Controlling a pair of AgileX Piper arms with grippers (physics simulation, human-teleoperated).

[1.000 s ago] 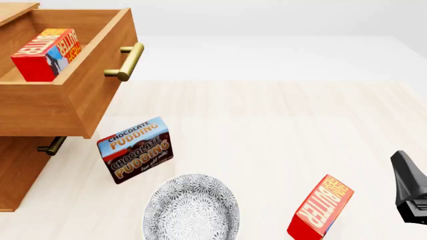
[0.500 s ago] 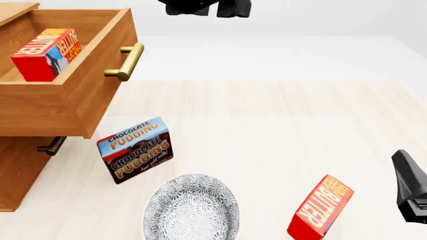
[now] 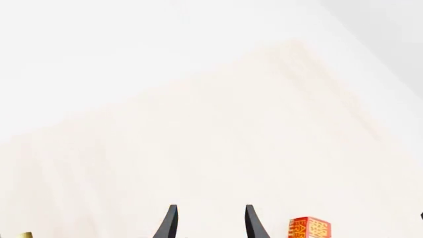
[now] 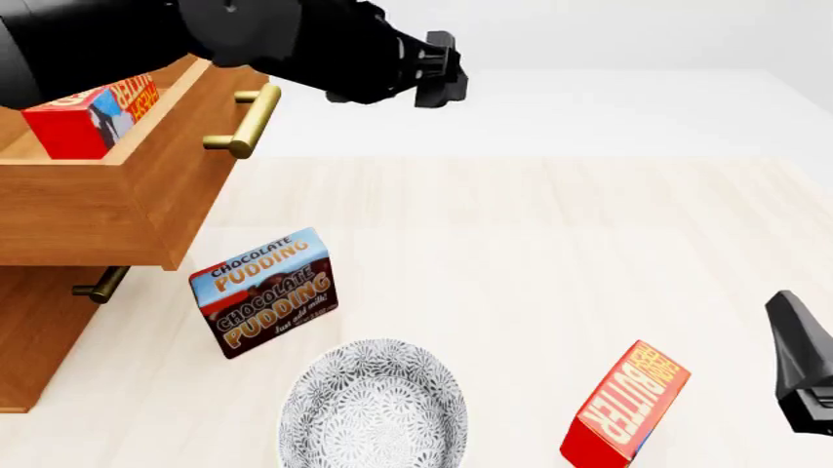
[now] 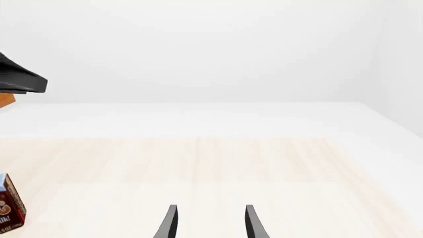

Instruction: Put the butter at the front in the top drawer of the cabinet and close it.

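The butter (image 4: 89, 114), a red carton with a blue patch, lies inside the open top drawer (image 4: 117, 210) of the cabinet (image 4: 29, 336). The black left arm partly covers it. The drawer's brass handle (image 4: 248, 119) sticks out to the right. My left gripper (image 4: 440, 70) hangs above and to the right of the handle. In the left wrist view it (image 3: 208, 225) is open and empty. My right gripper (image 4: 797, 356) is low at the right edge. In the right wrist view it (image 5: 208, 224) is open and empty.
A second red-orange butter carton (image 4: 626, 404) stands at the front right; it also shows in the left wrist view (image 3: 308, 228). A chocolate pudding box (image 4: 264, 291) stands beside the cabinet, above a patterned bowl (image 4: 374, 405). The lower drawer's handle (image 4: 99, 285) pokes out under the top drawer.
The left arm has come down into the front view from the top edge and now spans the open drawer. The right gripper and the boxes have not moved.
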